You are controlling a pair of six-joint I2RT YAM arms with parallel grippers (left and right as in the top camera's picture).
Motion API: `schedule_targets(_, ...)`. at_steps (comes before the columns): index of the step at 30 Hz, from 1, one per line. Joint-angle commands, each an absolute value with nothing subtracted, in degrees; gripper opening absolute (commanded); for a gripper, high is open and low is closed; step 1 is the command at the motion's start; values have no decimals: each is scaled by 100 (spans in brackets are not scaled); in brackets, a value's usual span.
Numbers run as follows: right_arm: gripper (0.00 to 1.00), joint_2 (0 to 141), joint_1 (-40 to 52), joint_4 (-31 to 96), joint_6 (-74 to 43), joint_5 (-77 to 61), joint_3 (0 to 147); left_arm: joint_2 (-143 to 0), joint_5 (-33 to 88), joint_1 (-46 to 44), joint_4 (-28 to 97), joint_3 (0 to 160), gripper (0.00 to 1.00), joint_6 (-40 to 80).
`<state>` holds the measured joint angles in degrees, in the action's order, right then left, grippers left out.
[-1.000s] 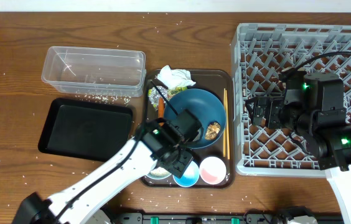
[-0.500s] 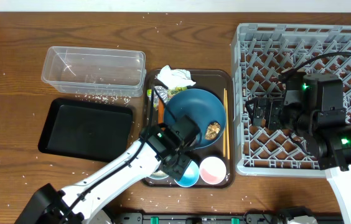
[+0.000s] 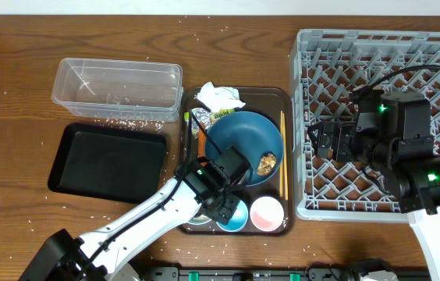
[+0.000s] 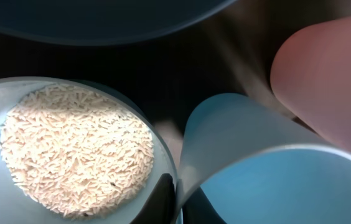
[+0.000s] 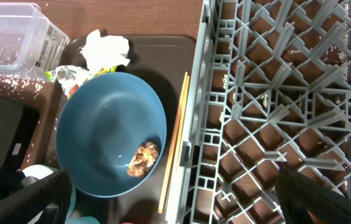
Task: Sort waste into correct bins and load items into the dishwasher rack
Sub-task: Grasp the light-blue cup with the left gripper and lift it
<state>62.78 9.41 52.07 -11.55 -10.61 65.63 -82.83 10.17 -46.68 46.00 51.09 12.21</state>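
Note:
My left gripper (image 3: 225,203) is down on the brown serving tray's front, shut on the blue-lined cup (image 3: 234,219). In the left wrist view its fingers (image 4: 163,200) pinch the cup's wall (image 4: 238,149), one outside and one inside. Beside it sit the white bowl of rice grains (image 4: 76,146) and the pink-lined cup (image 3: 266,213). The blue plate (image 3: 247,144) holds a brown food lump (image 3: 266,163). Chopsticks (image 3: 282,152) lie along the plate's right side. My right gripper (image 3: 317,140) hovers open over the grey dishwasher rack (image 3: 384,78), holding nothing.
Crumpled tissue (image 3: 220,97), a yellow-green wrapper (image 3: 221,115), a foil ball (image 3: 198,118) and an orange carrot piece (image 3: 201,137) lie at the serving tray's (image 3: 271,97) back left. A clear tub (image 3: 118,88) and a black tray (image 3: 109,161) stand to the left. Rice grains are scattered on the table.
My left arm has slid toward the front of the tray and its jaws have closed on the blue-lined cup's rim. The right arm has not moved.

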Motion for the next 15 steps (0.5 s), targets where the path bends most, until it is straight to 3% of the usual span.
schedule_targets(1,99,6302,864,5199,-1192,-1026,6674,-8270,1000,-4685,4602,5118,6,1238)
schedule_targets(15,99,6302,864,5210,-1194,-1031,6674,-7832,991,-4405,5686,6322,6,1232)
